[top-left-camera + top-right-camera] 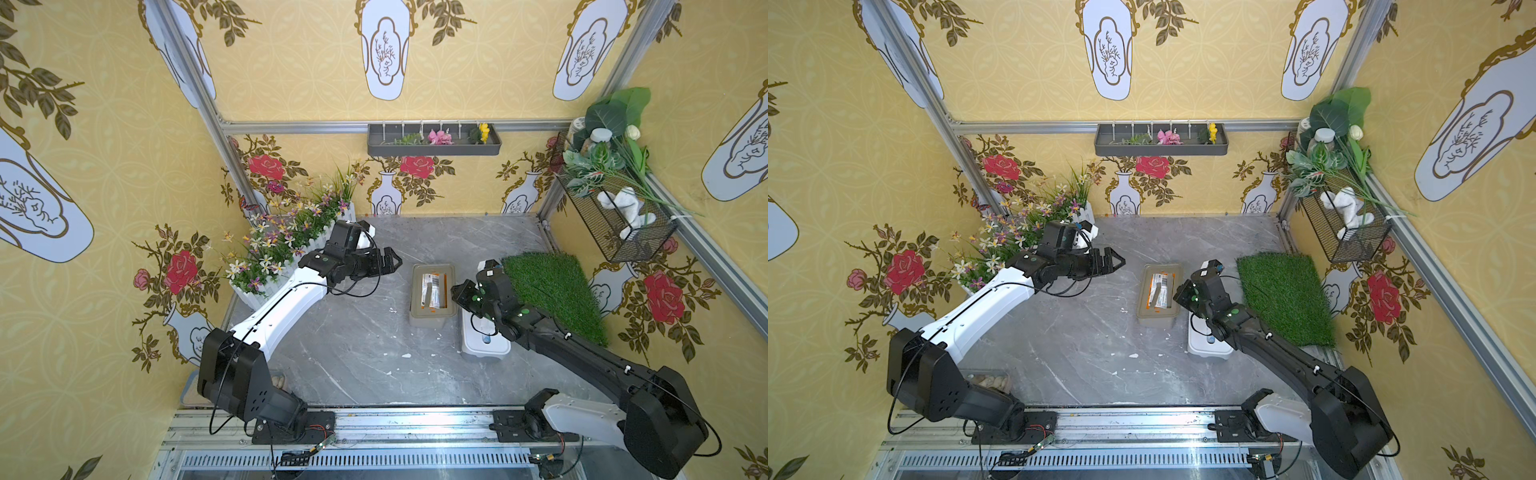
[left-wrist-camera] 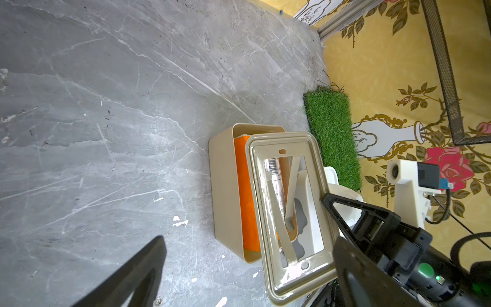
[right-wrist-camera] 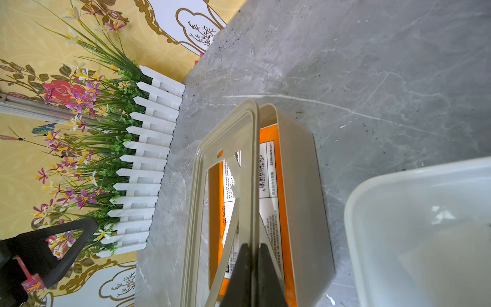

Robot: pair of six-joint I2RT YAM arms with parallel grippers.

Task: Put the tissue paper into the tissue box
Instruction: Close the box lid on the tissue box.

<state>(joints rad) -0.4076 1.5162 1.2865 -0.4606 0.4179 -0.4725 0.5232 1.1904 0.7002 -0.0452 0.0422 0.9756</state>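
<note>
The orange and white tissue pack [image 3: 268,191] in the tissue box [image 3: 300,186], just ahead of the right gripper [image 3: 255,248], carries a barcode [image 3: 261,170] numbered "6 972205 226407" and, beside it, "ZS@botare.com". Its other print is too small to read.

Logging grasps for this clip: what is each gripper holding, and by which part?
The right gripper is shut on the beige frame lid of the tissue box, pinching one long edge. The left gripper is open, holding nothing.
</note>
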